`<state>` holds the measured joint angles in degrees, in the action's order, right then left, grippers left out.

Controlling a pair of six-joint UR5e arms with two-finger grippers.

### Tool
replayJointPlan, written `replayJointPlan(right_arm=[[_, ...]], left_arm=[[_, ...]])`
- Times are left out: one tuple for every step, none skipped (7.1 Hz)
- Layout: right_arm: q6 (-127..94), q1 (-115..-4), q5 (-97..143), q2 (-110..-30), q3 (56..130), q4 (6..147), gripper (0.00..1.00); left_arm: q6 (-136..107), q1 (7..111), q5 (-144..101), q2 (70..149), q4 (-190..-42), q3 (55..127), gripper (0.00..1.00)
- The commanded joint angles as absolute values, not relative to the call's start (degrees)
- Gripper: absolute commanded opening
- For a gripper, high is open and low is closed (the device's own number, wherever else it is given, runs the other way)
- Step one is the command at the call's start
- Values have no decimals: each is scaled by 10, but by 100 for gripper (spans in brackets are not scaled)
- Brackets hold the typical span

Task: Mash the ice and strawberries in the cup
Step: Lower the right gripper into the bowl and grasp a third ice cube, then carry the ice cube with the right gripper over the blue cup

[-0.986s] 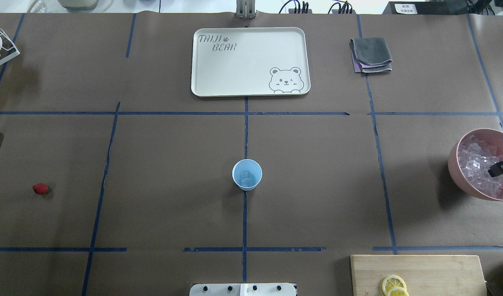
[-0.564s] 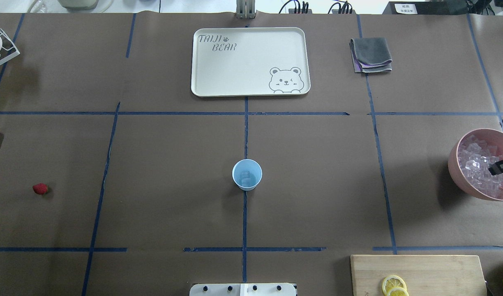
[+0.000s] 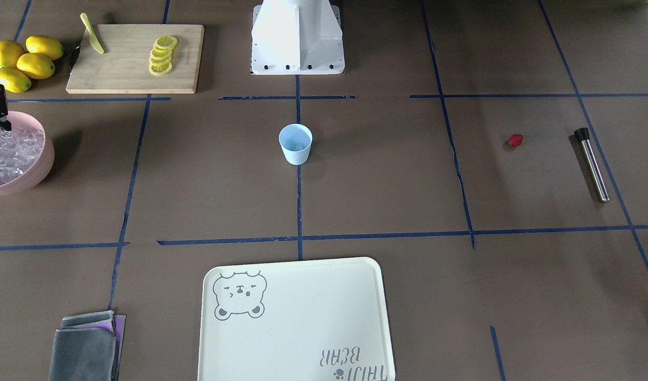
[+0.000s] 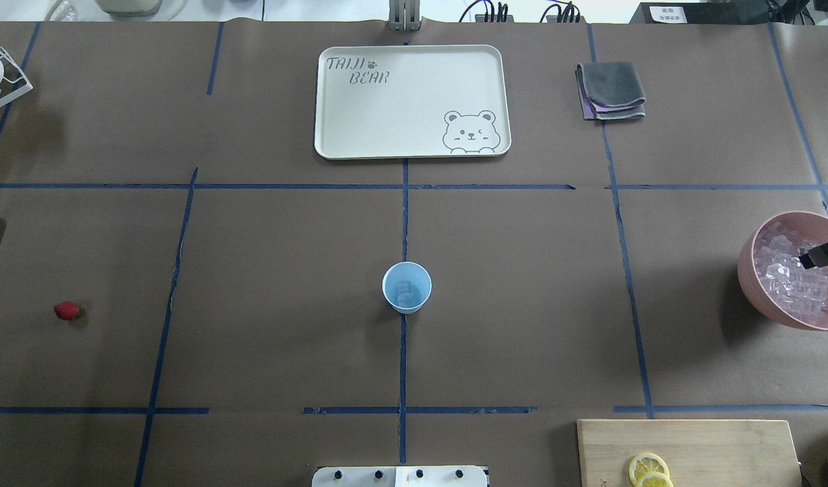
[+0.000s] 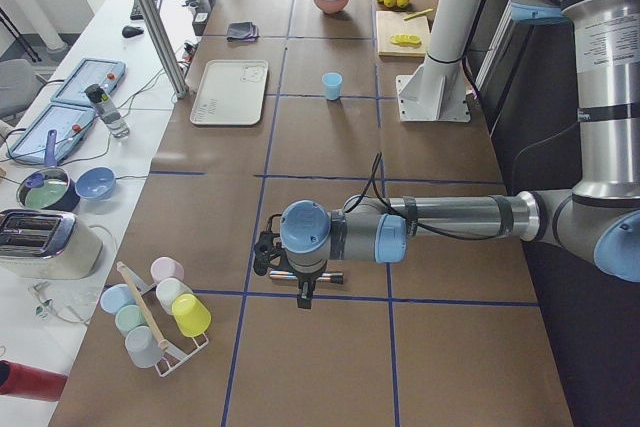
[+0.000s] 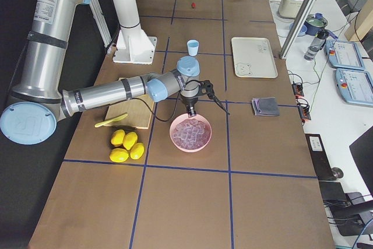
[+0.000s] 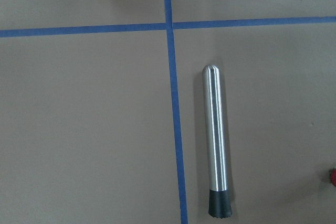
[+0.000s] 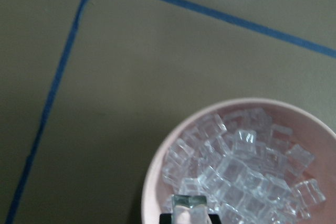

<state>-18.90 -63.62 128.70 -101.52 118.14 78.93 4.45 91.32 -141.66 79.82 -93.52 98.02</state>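
Note:
The pale-blue cup (image 4: 406,287) stands upright at the table's middle with a couple of ice cubes (image 4: 405,291) inside. More ice (image 8: 236,171) fills the pink bowl (image 4: 749,270) at the right edge. Over that bowl my right gripper (image 8: 189,217) is shut on one ice cube (image 8: 189,205), lifted just clear of the heap. A small red strawberry (image 4: 66,310) lies alone at the far left. My left gripper (image 5: 303,292) hovers above a steel muddler (image 7: 216,140) lying flat; I cannot tell whether it is open or shut.
A cream bear tray (image 4: 333,101) and a folded grey cloth (image 4: 610,90) lie at the far side. A cutting board (image 4: 691,439) with lemon slices (image 4: 649,469) is near the robot's right, with whole lemons (image 3: 22,61) beside it. A rack of cups (image 5: 155,312) stands beyond the left end.
My right gripper has shifted toward the far side over the pink bowl, carrying its cube. The cup, strawberry and muddler have not moved.

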Motion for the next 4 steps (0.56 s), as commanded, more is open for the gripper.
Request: replayJointPlan(right_arm=[[-209, -618, 1297, -894, 1192, 889, 0], [-271, -584, 1297, -836, 1194, 915, 0], [-353, -531, 1290, -784, 1194, 917, 0], [-463, -456, 1259, -729, 1194, 918, 0]], left_arm=[[45, 912, -1415, 801, -936, 983, 100], [47, 911, -1414, 802, -945, 983, 100], [40, 911, -1411, 802, -973, 983, 100], [40, 905, -1408, 802, -974, 983, 100]])
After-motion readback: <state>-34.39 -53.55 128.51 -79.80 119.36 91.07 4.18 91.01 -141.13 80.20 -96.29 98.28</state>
